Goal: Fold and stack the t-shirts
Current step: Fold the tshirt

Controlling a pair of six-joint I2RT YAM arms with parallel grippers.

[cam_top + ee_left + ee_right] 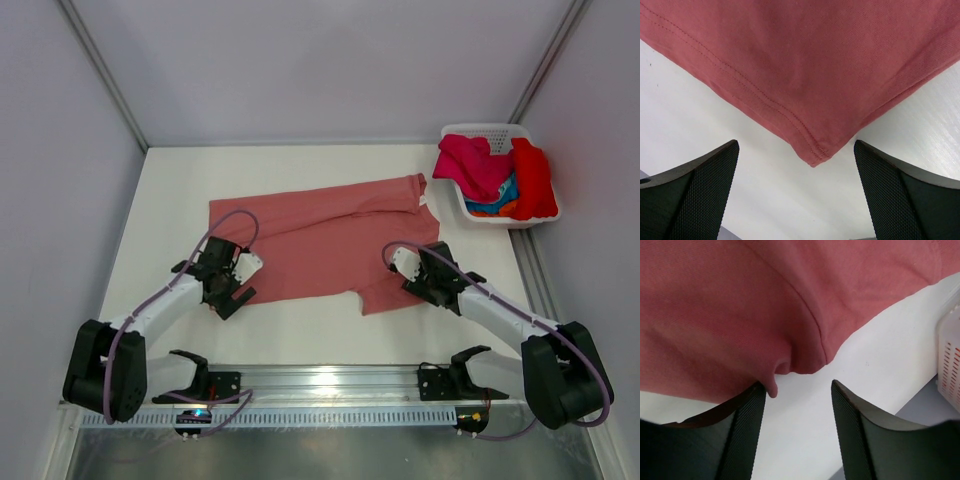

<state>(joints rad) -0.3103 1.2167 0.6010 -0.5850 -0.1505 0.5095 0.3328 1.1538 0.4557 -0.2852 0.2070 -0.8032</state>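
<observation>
The left fingers hover at the near left corner of the salmon t-shirt, spread wide. In the left wrist view that hemmed corner lies flat on the white bench, between the two black pads and touching neither. Nothing stands in the way there.

The salmon t-shirt is spread across the middle of the bench, its far edge rumpled and folded over near the collar end. A sleeve hangs down toward the near side on the right.

The right fingers sit at that sleeve, partly open with bare bench showing between them. In the right wrist view a small puckered fold of the cloth touches the tip of one finger. The other stands apart from the cloth.

At the far right corner sits a white plastic basket, well apart from both arms. It holds a magenta t-shirt, a bright red t-shirt, and blue and orange cloth beneath. Its slotted wall shows at the edge of the right wrist view.
</observation>
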